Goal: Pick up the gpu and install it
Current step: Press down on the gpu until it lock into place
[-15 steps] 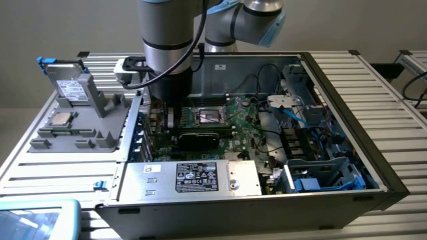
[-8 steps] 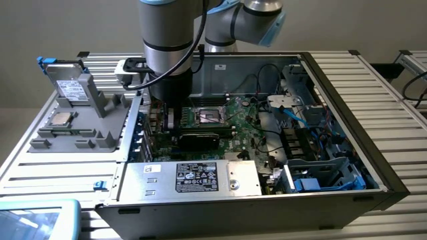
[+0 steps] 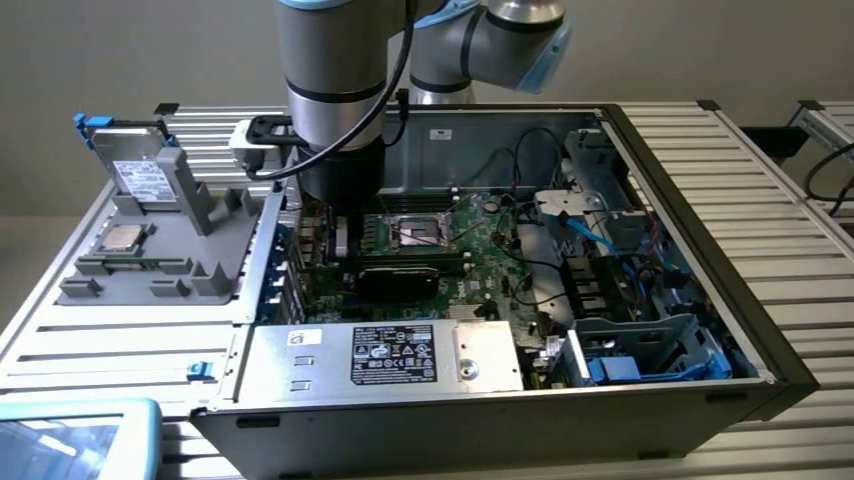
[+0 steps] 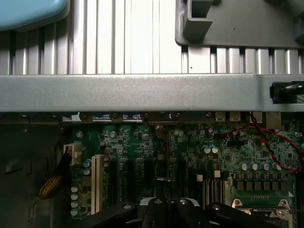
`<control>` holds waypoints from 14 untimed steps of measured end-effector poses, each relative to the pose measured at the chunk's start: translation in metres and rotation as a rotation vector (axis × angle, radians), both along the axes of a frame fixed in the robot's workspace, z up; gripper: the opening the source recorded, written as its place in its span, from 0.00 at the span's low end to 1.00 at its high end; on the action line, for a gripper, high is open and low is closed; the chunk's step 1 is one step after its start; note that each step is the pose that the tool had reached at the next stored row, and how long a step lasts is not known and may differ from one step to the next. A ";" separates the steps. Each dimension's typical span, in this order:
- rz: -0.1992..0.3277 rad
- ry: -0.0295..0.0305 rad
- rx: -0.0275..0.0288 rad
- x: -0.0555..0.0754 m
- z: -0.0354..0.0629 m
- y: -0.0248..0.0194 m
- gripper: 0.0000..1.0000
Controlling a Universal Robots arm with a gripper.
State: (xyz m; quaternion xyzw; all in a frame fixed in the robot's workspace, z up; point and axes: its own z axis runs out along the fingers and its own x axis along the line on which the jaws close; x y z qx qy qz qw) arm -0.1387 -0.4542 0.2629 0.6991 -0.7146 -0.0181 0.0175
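My gripper [image 3: 350, 243] reaches straight down into the open computer case [image 3: 701, 262], over the green motherboard [image 3: 497, 252]. The gpu [image 3: 396, 278] shows as a black card standing on edge in the board's slot area, just under the fingers. In the wrist view the gripper [image 4: 167, 205] is shut, with the gpu's thin dark top edge [image 4: 161, 166] running from between the fingers toward the case's rear wall [image 4: 142, 92]. The card lines up with the row of expansion slots on the motherboard [image 4: 133, 147]. Its lower edge is hidden, so I cannot tell how deep it sits.
A grey parts fixture [image 3: 147, 265] stands beside the case at the exterior view's left, holding a square processor chip [image 3: 123, 237] and an upright part [image 3: 140, 172]. The power supply [image 3: 400, 355], processor socket [image 3: 416, 232] and red-black wires [image 4: 270, 142] crowd the case.
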 end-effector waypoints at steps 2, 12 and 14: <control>0.000 0.0002 -0.0004 0.000 -0.0011 0.0000 0.12; 0.000 0.0012 0.0010 0.000 0.0077 0.0002 0.12; 0.000 0.0027 0.0000 0.000 0.0119 0.0001 0.12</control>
